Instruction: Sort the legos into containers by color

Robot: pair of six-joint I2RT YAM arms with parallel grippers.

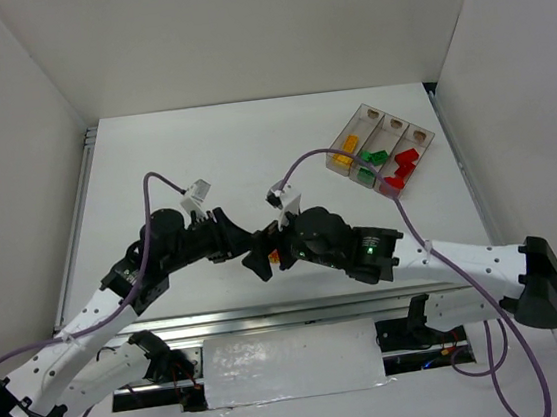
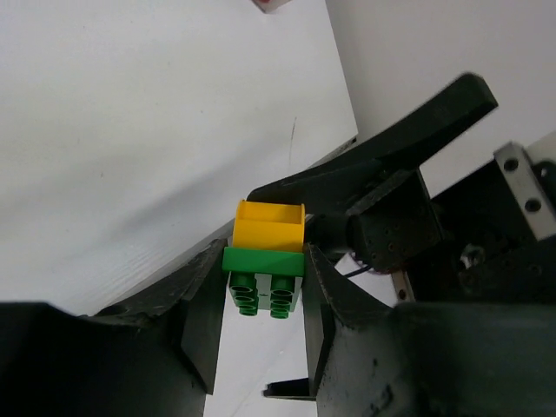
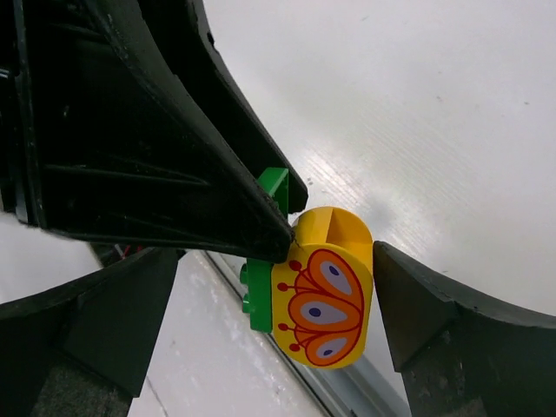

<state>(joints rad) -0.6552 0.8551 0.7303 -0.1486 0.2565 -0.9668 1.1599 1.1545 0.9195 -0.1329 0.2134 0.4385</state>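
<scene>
while left fingers (image 2: 201, 317) pinch green brick (image 2: 263, 261) | yellow brick (image 2: 269, 226) outward, long axis along fingers | right fingers (image 3: 421, 304) spread

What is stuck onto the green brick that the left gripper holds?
A yellow brick with an orange butterfly print, sitting inside the open right gripper. The left gripper covers the sides of the green brick.

Yellow butterfly-printed brick (image 3: 326, 300) on green brick (image 3: 259, 300), between parted jaws of right gripper (image 3: 274, 261)
</scene>
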